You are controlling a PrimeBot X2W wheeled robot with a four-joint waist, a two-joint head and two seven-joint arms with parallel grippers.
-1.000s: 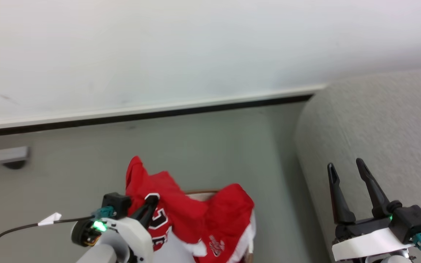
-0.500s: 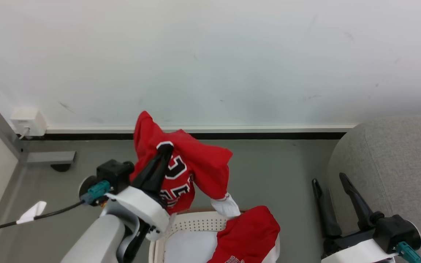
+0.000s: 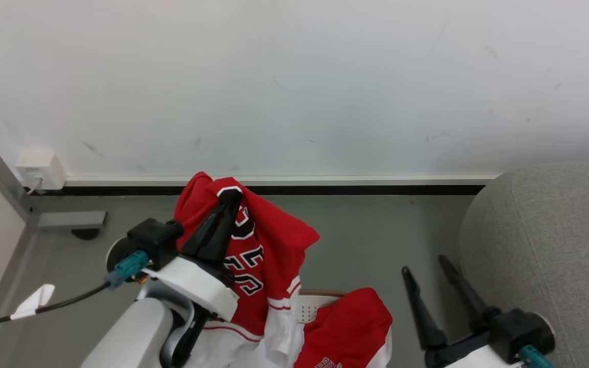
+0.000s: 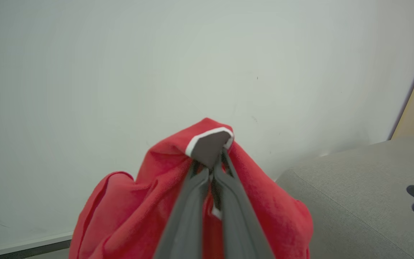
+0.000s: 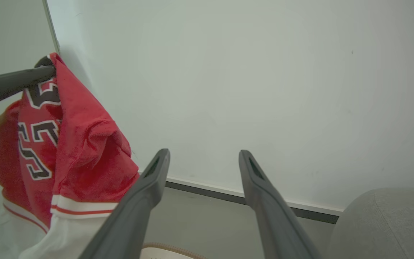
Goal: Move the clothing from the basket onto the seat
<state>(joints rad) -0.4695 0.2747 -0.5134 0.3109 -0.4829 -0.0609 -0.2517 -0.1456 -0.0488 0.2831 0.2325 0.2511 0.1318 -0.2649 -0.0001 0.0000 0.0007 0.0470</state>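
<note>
One jersey [image 3: 269, 240] hung from our left claw [image 3: 230, 197], which was clenched on its fabric over the basket [image 3: 320, 295]; a second garment [image 3: 345, 327] lay in that basket. Our right claw [image 3: 424, 263] stood released and empty. We judged the carry in hand; next, a pass of the jersey to our right claw.

The jersey [image 3: 274, 240] is showing soft, matt, slightly fuzzy red cloth. The left gripper [image 3: 232, 198] fingers [image 3: 212, 235] are looking like matt dark plastic. The seat [image 3: 555, 245] is displaying coarse grey woven fabric, and the basket [image 3: 309, 309] is showing smooth cream plastic. The painted wall [image 3: 294, 76] is appearing matt and lightly scuffed.
</note>
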